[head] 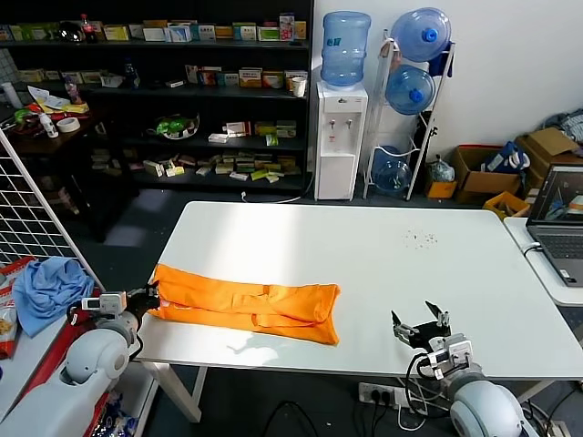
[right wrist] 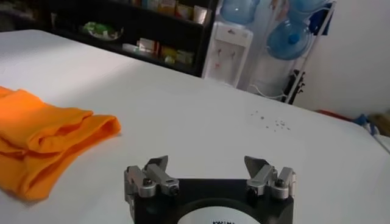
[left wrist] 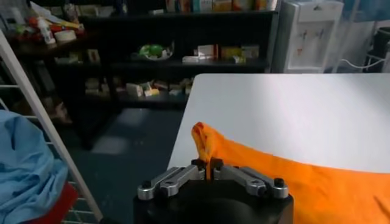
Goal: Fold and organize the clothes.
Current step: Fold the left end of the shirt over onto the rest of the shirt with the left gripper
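The orange T-shirt lies folded into a long band on the white table, near its front left. My left gripper is at the band's left end, at the table's left edge, and is shut on a pinch of the orange cloth. My right gripper is open and empty above the table's front edge, to the right of the shirt. The shirt's right end shows in the right wrist view. The neck and label are hidden.
A light blue cloth lies on a side surface left of the table, in front of a white wire rack. A laptop sits on a second table at the right. Shelves, a water dispenser and boxes stand behind.
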Available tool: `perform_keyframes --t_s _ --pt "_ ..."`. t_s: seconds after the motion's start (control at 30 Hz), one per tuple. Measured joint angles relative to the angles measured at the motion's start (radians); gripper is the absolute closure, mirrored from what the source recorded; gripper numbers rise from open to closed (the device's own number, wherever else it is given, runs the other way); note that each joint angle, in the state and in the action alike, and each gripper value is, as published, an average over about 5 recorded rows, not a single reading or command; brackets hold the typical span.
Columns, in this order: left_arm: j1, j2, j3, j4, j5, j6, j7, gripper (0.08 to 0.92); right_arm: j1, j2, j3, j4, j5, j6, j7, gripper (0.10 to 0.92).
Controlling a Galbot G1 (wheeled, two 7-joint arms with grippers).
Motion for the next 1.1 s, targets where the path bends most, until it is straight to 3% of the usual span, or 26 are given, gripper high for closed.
perform_keyframes --t_s 0.2,0.47,1.1 --pt "0.013 -0.022 0.024 -0.098 -0.002 0.012 -0.031 0.872 0.007 0.026 0.008 -0.020 -0.043 0.061 0.037 0.203" --pt "-0.016 -0.121 0.132 -0.179 -0.003 0.025 -0.070 0.872 0.023 0.062 0.019 -0.043 -0.082 0.104 0.059 0.203" --pt "-0.110 -0.410 0.407 -0.109 0.036 0.021 -0.102 0.865 0.059 0.101 0.019 -0.100 -0.102 0.125 0.070 0.203"
